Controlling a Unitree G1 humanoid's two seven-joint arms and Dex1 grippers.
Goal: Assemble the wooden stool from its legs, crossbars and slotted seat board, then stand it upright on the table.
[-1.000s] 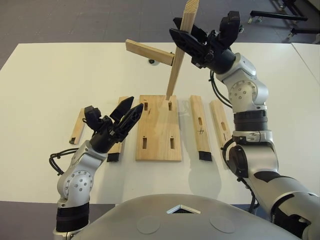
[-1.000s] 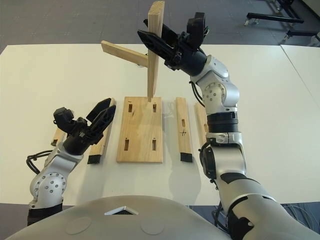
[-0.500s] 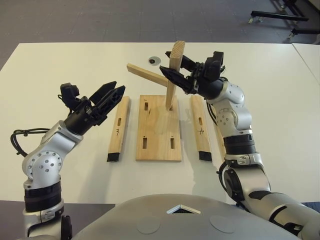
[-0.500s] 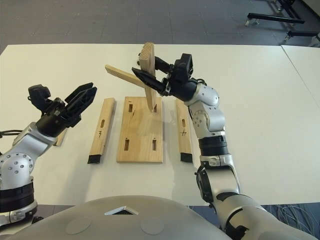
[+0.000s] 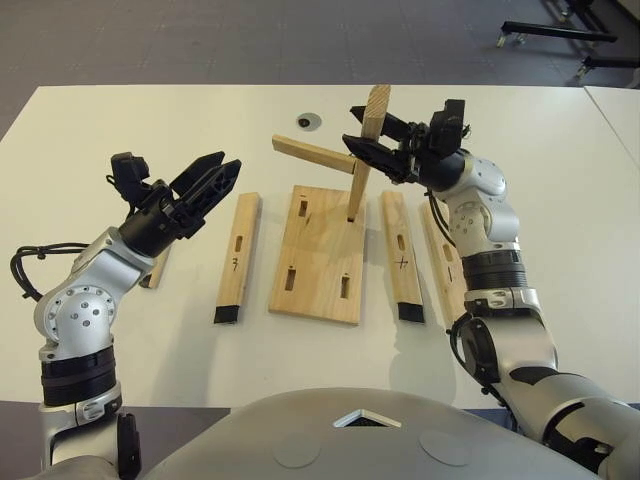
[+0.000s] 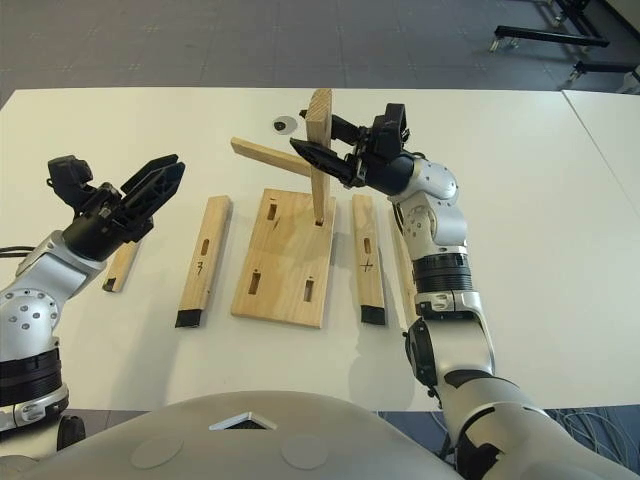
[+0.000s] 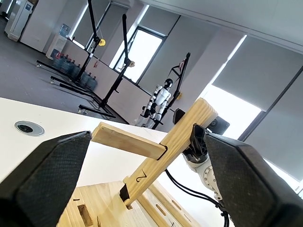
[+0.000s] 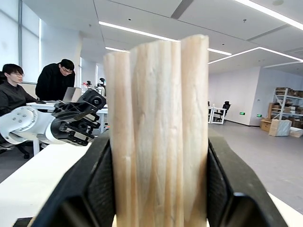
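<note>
- The right claw (image 5: 366,148) is clamped tight on a leg (image 5: 358,190), high up its length. A crossbar (image 5: 314,154) joined to that leg sticks out toward the desk's left edge.
- The leg stands tilted, with its lower end at the slot in the far right corner of the seat board (image 5: 318,272).
- The seat board lies flat in the middle of the desk (image 5: 100,130), a little skewed.
- The left claw (image 5: 230,162) hangs over the desk's left half, spread wide with nothing in it.
- A loose leg (image 5: 238,255) lies flat just left of the board. A second leg (image 5: 400,255) and a third leg (image 5: 442,265) lie to its right.
- A short bar (image 6: 120,266) lies nearer the left edge, partly under the left arm.
</note>
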